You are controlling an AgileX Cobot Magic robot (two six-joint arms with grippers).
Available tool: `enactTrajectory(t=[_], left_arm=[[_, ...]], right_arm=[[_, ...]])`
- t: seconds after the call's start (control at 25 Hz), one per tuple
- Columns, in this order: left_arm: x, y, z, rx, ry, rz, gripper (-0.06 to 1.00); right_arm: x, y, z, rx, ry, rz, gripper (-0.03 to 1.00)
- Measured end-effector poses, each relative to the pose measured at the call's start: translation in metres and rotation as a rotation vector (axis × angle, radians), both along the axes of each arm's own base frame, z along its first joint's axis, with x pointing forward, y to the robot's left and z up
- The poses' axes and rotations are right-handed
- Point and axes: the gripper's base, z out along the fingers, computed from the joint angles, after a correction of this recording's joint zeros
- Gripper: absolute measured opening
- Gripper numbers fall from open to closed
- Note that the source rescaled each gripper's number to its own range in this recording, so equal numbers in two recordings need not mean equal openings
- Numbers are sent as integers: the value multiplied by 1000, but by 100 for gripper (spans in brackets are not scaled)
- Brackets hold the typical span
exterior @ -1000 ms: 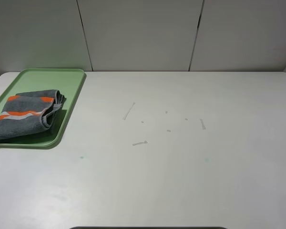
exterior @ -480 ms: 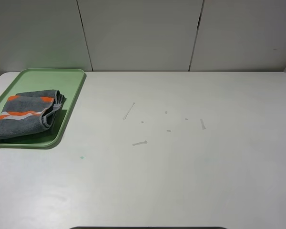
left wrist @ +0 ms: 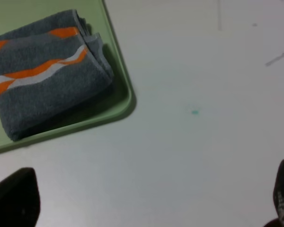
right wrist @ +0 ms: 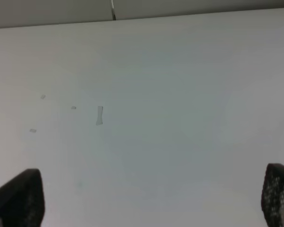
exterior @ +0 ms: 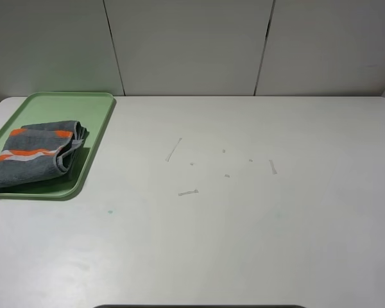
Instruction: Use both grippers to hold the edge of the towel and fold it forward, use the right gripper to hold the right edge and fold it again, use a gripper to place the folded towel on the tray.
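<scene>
The grey towel (exterior: 35,154) with orange and white stripes lies folded in a compact bundle inside the pale green tray (exterior: 90,109) at the table's far left. Neither arm shows in the exterior high view. In the left wrist view the towel (left wrist: 47,75) and the tray's corner (left wrist: 125,101) sit beyond my left gripper (left wrist: 149,201). Its black fingertips (left wrist: 14,201) stand wide apart and open, holding nothing. My right gripper (right wrist: 146,198) is likewise open over bare white table, its fingertips (right wrist: 16,196) far apart.
Small scuffs and bits of tape (exterior: 187,192) mark the middle of the white table (exterior: 244,244). A tiny green dot (left wrist: 194,111) lies near the tray. Grey wall panels (exterior: 186,45) close off the back edge.
</scene>
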Motion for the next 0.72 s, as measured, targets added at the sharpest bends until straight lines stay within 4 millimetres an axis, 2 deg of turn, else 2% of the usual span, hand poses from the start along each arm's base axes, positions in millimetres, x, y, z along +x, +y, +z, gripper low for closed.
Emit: enactTrajectory(t=[0.72], left_arm=[[0,0,0,1,-1,-3,100]], right_arm=[[0,0,0,0,0,0,100]])
